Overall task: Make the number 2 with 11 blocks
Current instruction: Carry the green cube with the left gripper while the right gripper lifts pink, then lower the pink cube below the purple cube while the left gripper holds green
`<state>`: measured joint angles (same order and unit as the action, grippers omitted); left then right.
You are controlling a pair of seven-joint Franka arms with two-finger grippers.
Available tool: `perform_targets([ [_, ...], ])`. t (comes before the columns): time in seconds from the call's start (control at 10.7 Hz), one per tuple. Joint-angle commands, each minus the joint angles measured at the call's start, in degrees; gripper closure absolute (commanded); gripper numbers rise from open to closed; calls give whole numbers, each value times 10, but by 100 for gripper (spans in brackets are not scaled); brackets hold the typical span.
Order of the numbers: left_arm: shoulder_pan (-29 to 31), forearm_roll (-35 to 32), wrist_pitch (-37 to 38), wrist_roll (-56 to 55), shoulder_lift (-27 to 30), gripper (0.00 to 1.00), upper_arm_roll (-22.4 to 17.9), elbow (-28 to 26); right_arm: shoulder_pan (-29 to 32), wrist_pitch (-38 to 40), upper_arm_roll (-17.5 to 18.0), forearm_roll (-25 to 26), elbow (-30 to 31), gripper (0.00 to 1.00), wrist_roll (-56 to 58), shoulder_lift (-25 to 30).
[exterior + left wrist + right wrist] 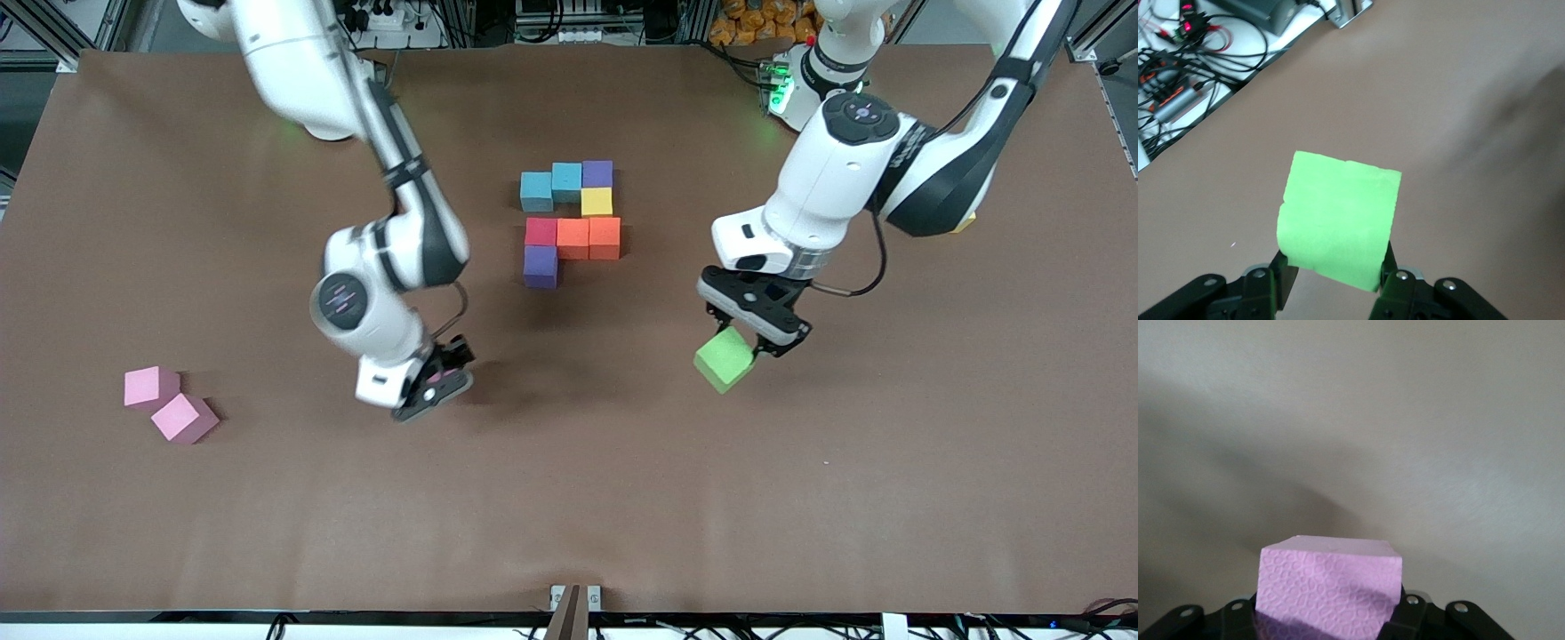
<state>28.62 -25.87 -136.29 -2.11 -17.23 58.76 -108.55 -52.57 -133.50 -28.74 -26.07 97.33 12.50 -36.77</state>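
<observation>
Several blocks lie joined at the table's middle: two light blue (551,187), a purple (597,173), a yellow (597,202), a red (540,231), two orange (589,238) and a second purple (540,266). Two pink blocks (167,402) lie toward the right arm's end of the table. My left gripper (742,351) is shut on a green block (725,359), held above bare table; it shows in the middle of the left wrist view (1338,217). My right gripper (440,380) is shut on a pink block (1328,587), which the hand hides in the front view.
Brown mat (569,498) covers the table. Cables and electronics (1178,67) lie past the table's edge. A small bracket (574,600) sits at the edge nearest the front camera. A yellow bit (965,222) shows under the left arm's elbow.
</observation>
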Motion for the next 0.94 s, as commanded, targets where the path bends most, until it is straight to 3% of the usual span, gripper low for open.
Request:
perform_targets([
  [0.0, 108, 13, 21, 11, 17, 73, 91, -16, -107, -70, -60, -9, 79, 93, -111, 20],
  [0.19, 156, 13, 31, 11, 15, 73, 129, -16, -131, -139, -54, -12, 117, 93, -178, 20],
  [0.56, 159, 13, 39, 11, 16, 71, 128, -16, -199, -179, -54, -92, 124, 93, -269, 2],
  [0.84, 166, 13, 58, 19, 16, 71, 127, -16, -224, -210, -50, -98, 135, 93, -300, -13],
])
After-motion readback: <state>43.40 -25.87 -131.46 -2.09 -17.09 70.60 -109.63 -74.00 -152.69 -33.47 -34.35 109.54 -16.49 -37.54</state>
